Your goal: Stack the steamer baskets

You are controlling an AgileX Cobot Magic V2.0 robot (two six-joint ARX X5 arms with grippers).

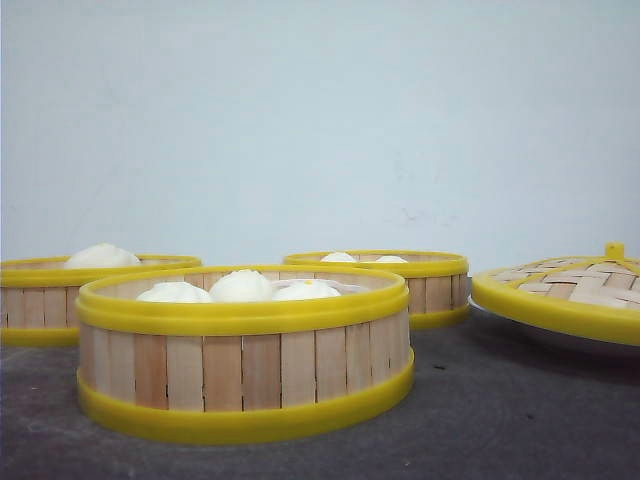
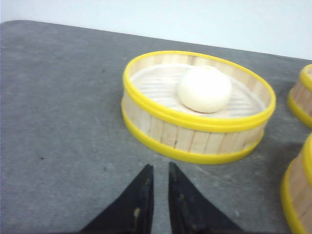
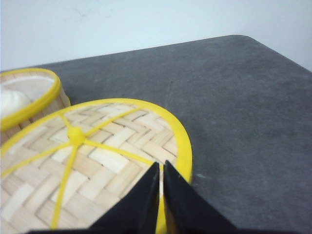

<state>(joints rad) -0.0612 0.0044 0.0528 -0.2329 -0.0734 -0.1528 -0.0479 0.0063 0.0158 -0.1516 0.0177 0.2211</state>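
Note:
Three steamer baskets stand apart on the table: one in front [image 1: 245, 370] with three white buns, one at the left [image 1: 40, 300] with one bun, one behind [image 1: 420, 285] with buns. Neither gripper shows in the front view. My left gripper [image 2: 160, 168] hovers over bare table just short of the one-bun steamer basket [image 2: 195, 141]; its jaws are nearly together with nothing between them. My right gripper [image 3: 161, 165] is shut and empty above the rim of the woven lid [image 3: 97, 156], beside a steamer basket [image 3: 34, 95].
The domed woven lid [image 1: 570, 285] with its yellow knob [image 3: 75, 135] sits at the right on something white. The dark grey table [image 1: 500, 420] ends at a pale wall behind. Parts of two more baskets [image 2: 302, 95] [image 2: 297, 195] edge the left wrist view.

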